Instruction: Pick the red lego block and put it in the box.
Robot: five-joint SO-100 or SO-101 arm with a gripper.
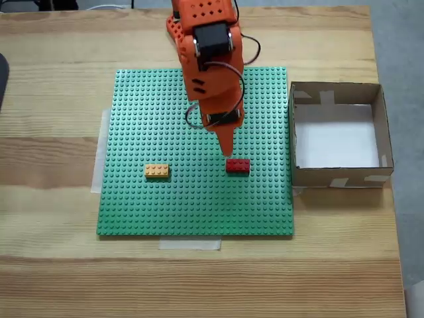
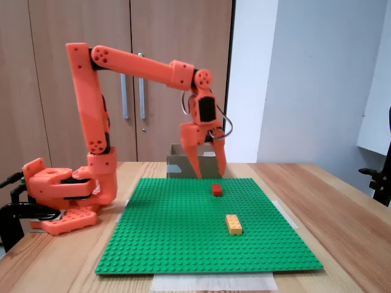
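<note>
Task status: we judge the pick as not yet made; every step from grasp to release is left.
Red lego block: it lies flat on the green baseplate, toward the side nearest the box, untouched and studs up.
Box: it stands on the counter just beside the baseplate edge; we see only its bare white floor.
End effector: its two fingers are spread apart, tips pointing down, with nothing between them; it hangs above the baseplate, clear of the block.
Remaining steps: we would lower over the block, close on it, lift, carry it across to the box and let go.
Yellow-orange brick: it sits on the same baseplate, well apart from the red one, and is no part of the job.
Top-down fixed view: it shows the plan layout, with the fingertip just beside the block on its far side, and it shows the box interior.
Side fixed view: it shows the height gap between fingertips and block, the open spread of the fingers, and the arm base on the counter; here the box sits behind the end effector and we cannot see inside it.
</note>
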